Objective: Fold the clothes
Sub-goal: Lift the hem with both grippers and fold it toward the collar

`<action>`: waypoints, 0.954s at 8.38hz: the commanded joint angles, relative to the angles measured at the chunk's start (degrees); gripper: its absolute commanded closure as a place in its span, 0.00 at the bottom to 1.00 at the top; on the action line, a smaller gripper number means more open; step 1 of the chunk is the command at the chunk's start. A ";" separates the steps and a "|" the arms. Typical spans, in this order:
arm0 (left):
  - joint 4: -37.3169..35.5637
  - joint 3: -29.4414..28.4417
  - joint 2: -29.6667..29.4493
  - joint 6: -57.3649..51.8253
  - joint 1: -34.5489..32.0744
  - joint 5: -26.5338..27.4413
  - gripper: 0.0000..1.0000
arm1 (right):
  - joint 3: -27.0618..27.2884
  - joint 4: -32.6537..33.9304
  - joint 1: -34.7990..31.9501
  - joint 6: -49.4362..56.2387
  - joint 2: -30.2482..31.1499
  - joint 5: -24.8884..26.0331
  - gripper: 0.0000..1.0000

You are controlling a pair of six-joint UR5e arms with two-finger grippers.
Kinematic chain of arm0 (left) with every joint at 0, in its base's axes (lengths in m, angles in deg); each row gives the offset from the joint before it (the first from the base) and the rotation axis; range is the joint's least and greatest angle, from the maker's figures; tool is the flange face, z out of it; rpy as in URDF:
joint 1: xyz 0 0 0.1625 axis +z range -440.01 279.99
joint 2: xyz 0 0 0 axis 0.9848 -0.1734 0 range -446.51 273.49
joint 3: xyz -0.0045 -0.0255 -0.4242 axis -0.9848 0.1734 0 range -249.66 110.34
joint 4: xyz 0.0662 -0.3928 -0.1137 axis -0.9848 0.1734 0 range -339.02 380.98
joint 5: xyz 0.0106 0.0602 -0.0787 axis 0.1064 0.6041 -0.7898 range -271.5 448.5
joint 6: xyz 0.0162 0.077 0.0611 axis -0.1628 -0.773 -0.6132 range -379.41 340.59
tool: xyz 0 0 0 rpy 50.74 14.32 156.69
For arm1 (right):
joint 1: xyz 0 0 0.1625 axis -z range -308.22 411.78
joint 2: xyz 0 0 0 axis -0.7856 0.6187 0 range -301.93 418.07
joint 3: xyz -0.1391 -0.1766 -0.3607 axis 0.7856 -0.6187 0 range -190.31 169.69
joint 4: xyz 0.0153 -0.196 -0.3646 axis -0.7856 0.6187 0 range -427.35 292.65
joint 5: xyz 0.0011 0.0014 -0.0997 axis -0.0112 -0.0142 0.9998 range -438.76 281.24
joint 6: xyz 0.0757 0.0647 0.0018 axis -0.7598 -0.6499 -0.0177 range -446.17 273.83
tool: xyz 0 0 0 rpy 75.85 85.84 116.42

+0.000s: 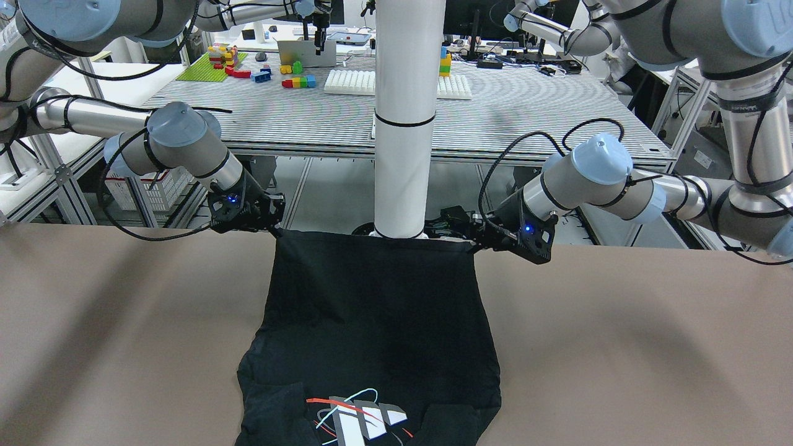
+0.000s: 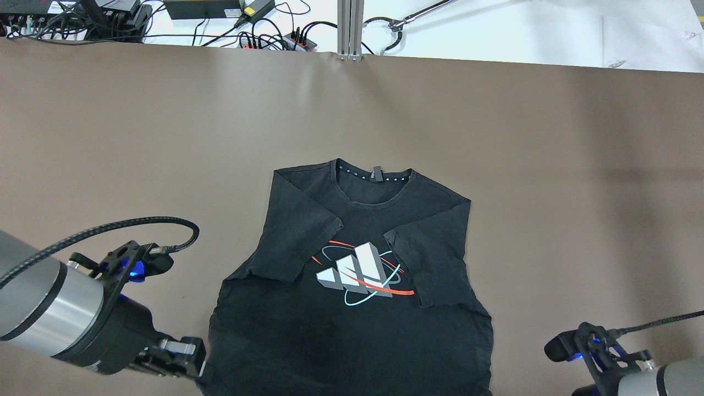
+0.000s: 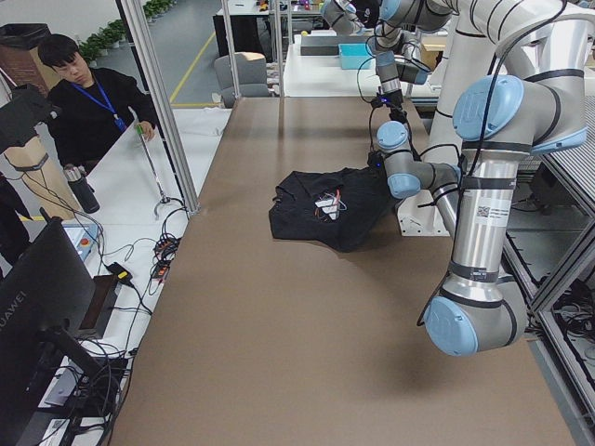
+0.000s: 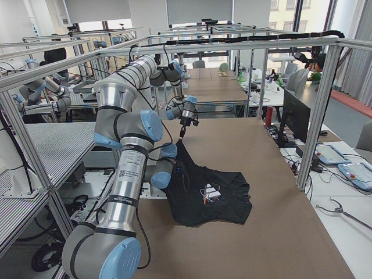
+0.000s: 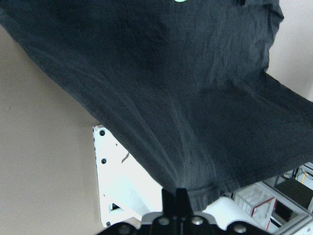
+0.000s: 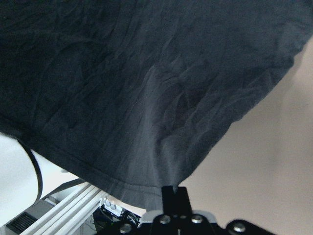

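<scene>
Fold half done: the black T-shirt (image 2: 352, 330) lies chest-up at the middle of the worktop's (image 2: 110, 137) robot-side edge, with its sleeves (image 2: 300, 231) already turned in. The left hand (image 1: 476, 246) and right hand (image 1: 277, 230) are each clamped on a raised hem corner, and the body fold remains. The collar (image 2: 374, 184) points to the far edge, and the long axis runs near edge to far edge

Bright even indoor light, soft table (image 2: 110, 137) shadows, wrist views slightly blurred
</scene>
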 commanded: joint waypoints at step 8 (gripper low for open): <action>-0.02 -20.96 -12.63 -0.98 -15.66 13.57 1.00 | -22.95 0.76 -24.63 9.02 -12.40 0.39 1.00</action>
